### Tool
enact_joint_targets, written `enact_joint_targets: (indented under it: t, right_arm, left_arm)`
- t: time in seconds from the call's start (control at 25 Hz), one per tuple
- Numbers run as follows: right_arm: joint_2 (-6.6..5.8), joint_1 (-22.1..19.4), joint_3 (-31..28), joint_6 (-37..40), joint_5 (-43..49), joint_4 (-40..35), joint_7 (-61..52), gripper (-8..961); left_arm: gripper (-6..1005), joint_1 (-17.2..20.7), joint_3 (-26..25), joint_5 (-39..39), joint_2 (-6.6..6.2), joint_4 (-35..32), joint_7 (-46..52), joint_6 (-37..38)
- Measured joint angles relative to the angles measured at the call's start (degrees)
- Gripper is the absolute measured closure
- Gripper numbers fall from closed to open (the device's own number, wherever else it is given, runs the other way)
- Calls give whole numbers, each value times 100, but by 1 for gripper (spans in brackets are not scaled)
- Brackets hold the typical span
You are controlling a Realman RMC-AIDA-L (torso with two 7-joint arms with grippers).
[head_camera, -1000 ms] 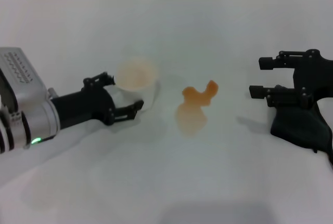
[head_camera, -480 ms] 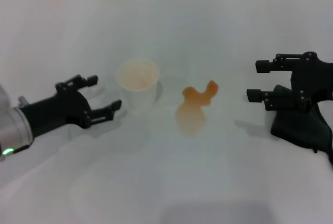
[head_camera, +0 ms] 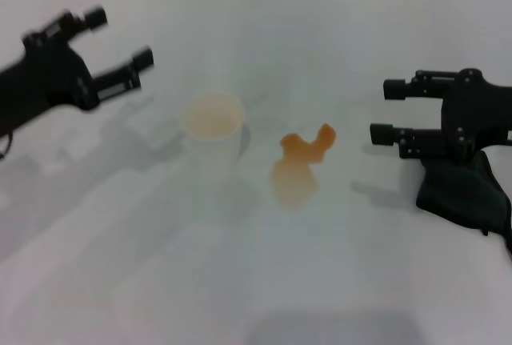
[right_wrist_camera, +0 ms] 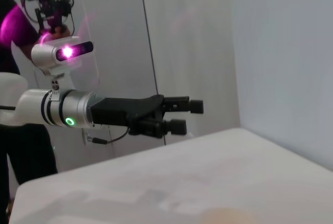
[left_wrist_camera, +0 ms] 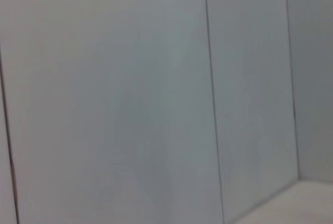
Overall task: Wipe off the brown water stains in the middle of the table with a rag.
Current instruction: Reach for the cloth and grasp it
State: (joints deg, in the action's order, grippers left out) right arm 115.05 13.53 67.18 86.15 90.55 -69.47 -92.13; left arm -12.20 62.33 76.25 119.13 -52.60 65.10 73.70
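Head view only: brown water stains (head_camera: 301, 165), rag (head_camera: 464, 197).

The brown water stains (head_camera: 300, 165) are found at the middle of the surface (head_camera: 256, 281), with a paper cup (head_camera: 214, 125) set just to their left. The rag (head_camera: 464, 193) is placed at the right edge, well apart from the stains. The right gripper (head_camera: 382, 110) is held above the rag's far-left side; the left gripper (head_camera: 120, 38) is raised at far left.
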Motion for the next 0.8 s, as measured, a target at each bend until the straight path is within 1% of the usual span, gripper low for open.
enact_joint_targets:
  t: [0.2,0.32,0.44,0.56,0.72,0.8]
  right_arm:
    - [-3,-9,-20,41,-230,7,-8,263]
    - [-7,-9,-24,52,-273,10,-16,263]
    - [-8,-7,-28,43,-286,10,-51,263]
    - [-9,20,-30,7,-293,10,-107,263]
    - [-6,47,6,3,-296,16,-170,263]
    - [-3,56,28,-5,-296,16,-207,263]
  left_arm:
    - [116,-110,-169,-77,-9,-327,357,4]
    - [116,-252,-221,-28,-73,-449,644,8]
    - [116,-393,-242,184,-183,-540,912,8]
    - [118,-570,-402,575,-302,-590,1303,62]
    - [119,-830,-591,1283,-510,-629,1830,310]
    - [119,-1003,-687,1712,-636,-623,2057,534]
